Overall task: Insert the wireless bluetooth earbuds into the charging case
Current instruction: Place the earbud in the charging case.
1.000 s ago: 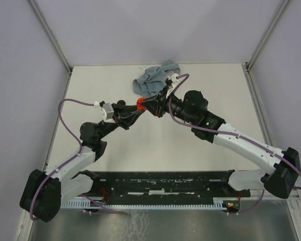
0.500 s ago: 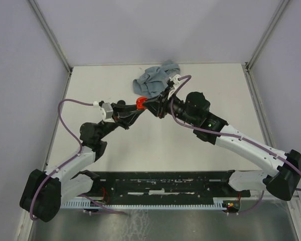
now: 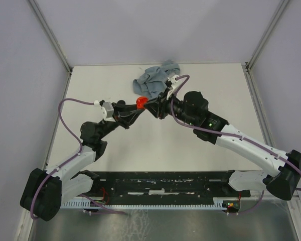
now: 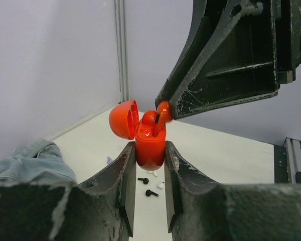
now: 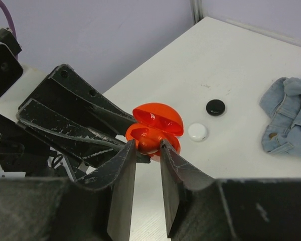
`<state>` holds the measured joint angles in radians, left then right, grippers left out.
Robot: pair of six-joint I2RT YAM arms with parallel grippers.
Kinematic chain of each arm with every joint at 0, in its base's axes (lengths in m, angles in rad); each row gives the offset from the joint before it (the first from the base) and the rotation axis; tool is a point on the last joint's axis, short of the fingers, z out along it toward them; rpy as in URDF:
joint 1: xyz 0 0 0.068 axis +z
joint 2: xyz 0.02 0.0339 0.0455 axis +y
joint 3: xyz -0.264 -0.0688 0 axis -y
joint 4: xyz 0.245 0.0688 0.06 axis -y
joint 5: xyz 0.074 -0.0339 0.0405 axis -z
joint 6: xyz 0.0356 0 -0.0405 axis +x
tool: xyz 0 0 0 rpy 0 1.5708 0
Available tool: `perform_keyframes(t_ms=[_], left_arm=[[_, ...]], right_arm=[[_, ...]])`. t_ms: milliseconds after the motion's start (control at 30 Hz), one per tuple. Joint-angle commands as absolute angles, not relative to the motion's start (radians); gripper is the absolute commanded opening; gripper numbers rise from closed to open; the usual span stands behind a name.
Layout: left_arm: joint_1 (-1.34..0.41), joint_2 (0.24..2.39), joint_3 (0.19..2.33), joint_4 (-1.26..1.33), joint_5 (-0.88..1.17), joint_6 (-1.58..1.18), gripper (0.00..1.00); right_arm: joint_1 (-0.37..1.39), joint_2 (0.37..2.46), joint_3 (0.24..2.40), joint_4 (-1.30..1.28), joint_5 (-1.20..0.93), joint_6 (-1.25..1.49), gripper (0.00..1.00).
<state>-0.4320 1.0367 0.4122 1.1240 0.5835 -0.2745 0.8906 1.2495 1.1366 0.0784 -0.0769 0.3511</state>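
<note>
Above the counter (image 4: pixel 226 155), the left fingers (image 4: pixel 121 186) grip a red charging case (image 4: pixel 150 149), lid open. The right fingers (image 5: pixel 124 181) are letting go of a red earbud (image 4: pixel 164 109) at its mouth.

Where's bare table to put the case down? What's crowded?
Free: the table patch between the left arm, right arm and base rail; the back-left corner, left of the cloth; the strip right of the cloth. Crowded: mid-table under the case, where discs and loose earbuds lie near the cloth.

Glossy red-orange charging case (image 4: pixel 150 148) — faded blue denim cloth (image 5: pixel 290 113), one black disc (image 5: pixel 215 106), one white disc (image 5: pixel 197 131)
</note>
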Motion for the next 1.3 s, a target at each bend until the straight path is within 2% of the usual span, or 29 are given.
perform_keyframes(t_ms=[0,333,633,900,1267], left_arm=[[-0.427,1.039,0.425,1.201,0.561,-0.245,0.03],[-0.428,1.05,0.416,1.186,0.575,-0.236,0.03],[-0.427,1.045,0.403,1.173,0.586,-0.237,0.03],[-0.428,1.037,0.411,1.162,0.609,-0.256,0.03],[-0.428,1.028,0.412,1.162,0.627,-0.292,0.03]], right_arm=[[0.902,1.26,1.19,0.02,-0.065,0.35,0.35],[0.902,1.262,1.248,-0.046,-0.092,0.321,0.44],[0.899,1.275,1.363,-0.252,-0.153,0.251,0.54],[0.894,1.323,1.452,-0.379,-0.196,0.256,0.55],[0.894,1.332,1.453,-0.388,-0.166,0.278,0.55]])
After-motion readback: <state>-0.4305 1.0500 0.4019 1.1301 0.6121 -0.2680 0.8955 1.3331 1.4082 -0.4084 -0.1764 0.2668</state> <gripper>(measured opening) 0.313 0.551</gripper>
